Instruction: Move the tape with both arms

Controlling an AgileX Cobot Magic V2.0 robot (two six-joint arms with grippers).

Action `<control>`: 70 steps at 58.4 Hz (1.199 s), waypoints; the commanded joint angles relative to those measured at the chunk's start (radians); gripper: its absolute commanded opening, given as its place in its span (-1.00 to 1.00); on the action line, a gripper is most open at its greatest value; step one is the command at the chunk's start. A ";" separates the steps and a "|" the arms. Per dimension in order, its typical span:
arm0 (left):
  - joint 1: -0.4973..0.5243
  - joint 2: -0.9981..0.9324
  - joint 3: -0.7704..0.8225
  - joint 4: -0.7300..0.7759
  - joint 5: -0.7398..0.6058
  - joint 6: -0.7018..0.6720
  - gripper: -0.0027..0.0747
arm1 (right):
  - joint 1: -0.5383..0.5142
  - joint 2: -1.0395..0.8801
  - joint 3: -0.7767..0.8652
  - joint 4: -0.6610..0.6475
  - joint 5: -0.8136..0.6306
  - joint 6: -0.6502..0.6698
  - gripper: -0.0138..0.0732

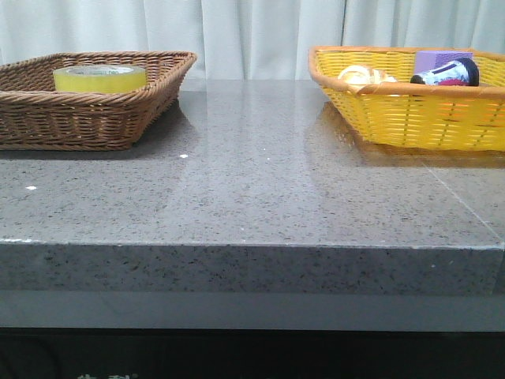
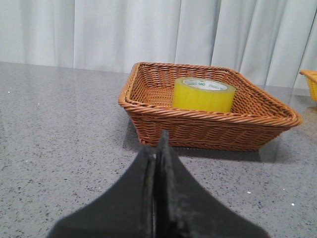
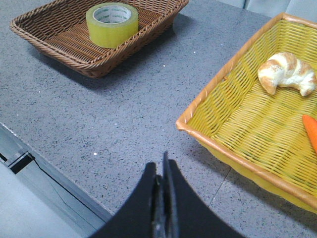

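Observation:
The tape is a wide translucent yellow roll lying flat in the brown wicker basket at the far left of the table. It also shows in the left wrist view and the right wrist view, with its white core and green lettering. My left gripper is shut and empty, low over the table in front of the brown basket. My right gripper is shut and empty, above the table's front part beside the yellow basket. Neither arm shows in the front view.
The yellow basket at the far right holds a croissant, a purple block and a dark bottle. The right wrist view shows the croissant and an orange thing. Grey stone tabletop lies between the baskets.

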 commanded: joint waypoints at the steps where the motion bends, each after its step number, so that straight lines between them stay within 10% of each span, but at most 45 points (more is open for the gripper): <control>1: 0.003 -0.019 0.038 -0.001 -0.083 -0.008 -0.98 | -0.003 0.004 -0.028 -0.003 -0.071 -0.001 -0.84; 35: 0.003 -0.019 0.038 -0.001 -0.083 -0.008 -0.98 | -0.063 -0.054 0.018 -0.005 -0.102 -0.002 -0.84; 53: 0.003 -0.019 0.038 -0.001 -0.083 -0.008 -0.98 | -0.363 -0.412 0.422 -0.007 -0.424 -0.002 -0.84; 70: 0.003 -0.019 0.038 -0.001 -0.083 -0.008 -0.98 | -0.422 -0.672 0.751 0.004 -0.582 -0.001 -0.84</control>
